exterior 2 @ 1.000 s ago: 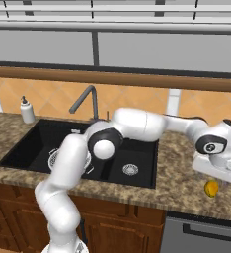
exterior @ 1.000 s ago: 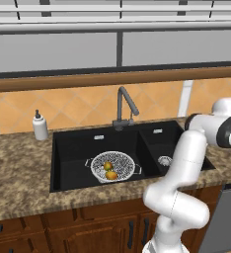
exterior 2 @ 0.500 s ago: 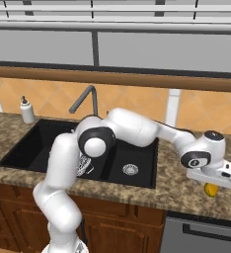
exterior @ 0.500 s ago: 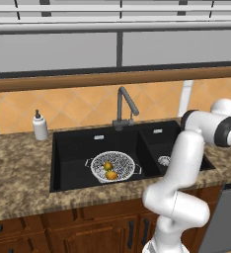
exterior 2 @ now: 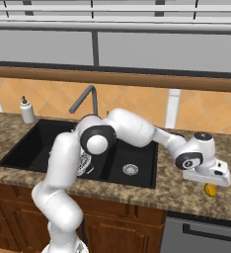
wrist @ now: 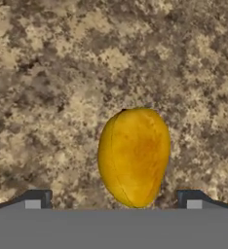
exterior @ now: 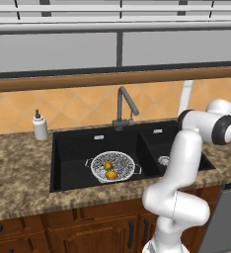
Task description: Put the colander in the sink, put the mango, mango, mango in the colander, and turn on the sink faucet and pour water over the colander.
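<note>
The arm is reaching far to the right over the speckled brown granite bench (exterior 2: 176,195), and the end effector (exterior 2: 213,185) is hanging just above a mango (exterior 2: 211,190) that is lying on the bench to the right of the sink (exterior 2: 23,148). In the hand view the yellow-orange mango (wrist: 134,155) is sitting on the stone between the 2 dark fingertips (wrist: 35,199), which are standing wide apart on either side of it, released and not touching the fruit.

The colander (exterior: 112,165) is sitting in the large left basin of the black sink (exterior: 73,148), and 2 mangos (exterior: 109,171) are lying inside it, close together near its middle. The dark grey sink faucet (exterior: 123,106) is standing behind the divider between the 2 basins, its arched spout pointing toward the right. A white soap dispenser (exterior: 39,126) is standing on the bench at the back left corner of the sink. The smaller right basin is partly hidden behind the white arm in the left base view.
</note>
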